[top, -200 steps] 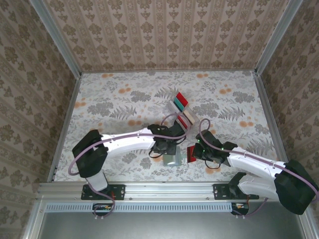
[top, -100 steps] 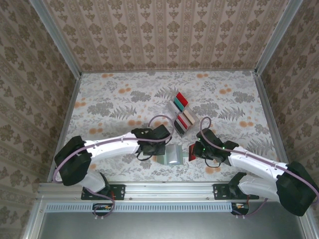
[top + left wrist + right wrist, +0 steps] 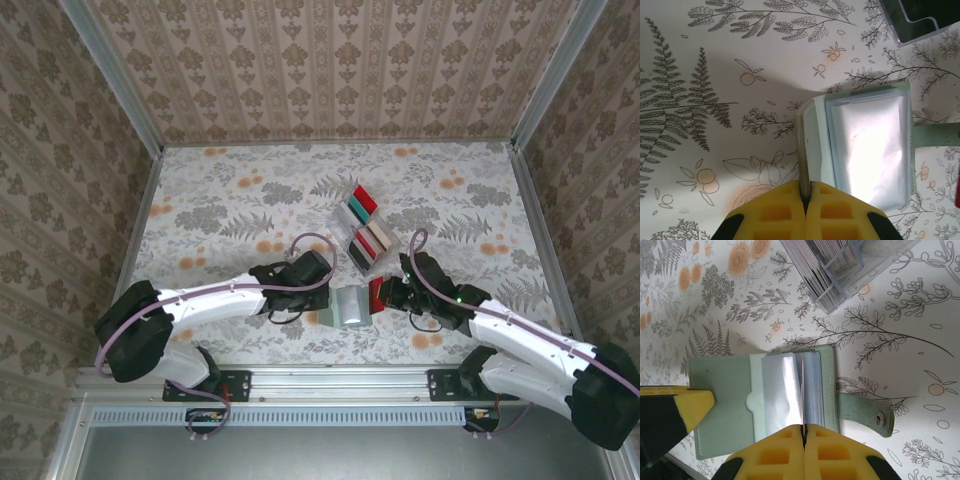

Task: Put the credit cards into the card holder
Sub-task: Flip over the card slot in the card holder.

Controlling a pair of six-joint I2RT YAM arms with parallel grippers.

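The grey-green card holder (image 3: 350, 307) lies open on the table between the two arms. My left gripper (image 3: 806, 186) is shut on the edge of its left cover (image 3: 802, 150), which is tilted up; in the top view this gripper (image 3: 326, 297) sits at the holder's left side. My right gripper (image 3: 803, 427) is shut on a red credit card (image 3: 802, 390), seen edge-on and held up above the table. The same red card (image 3: 376, 294) shows at the holder's right side, with the right gripper (image 3: 386, 295) behind it.
A clear slotted rack (image 3: 365, 240) with red, black and beige cards stands just beyond the holder, and a second section (image 3: 360, 205) with red and teal cards lies farther back. The holder's strap with a snap (image 3: 875, 412) sticks out to the right. Patterned walls enclose the table.
The left gripper has shut on the holder's cover and pulled back to the left, and the cover now stands raised. The right gripper has lifted the red card and moved it slightly left.
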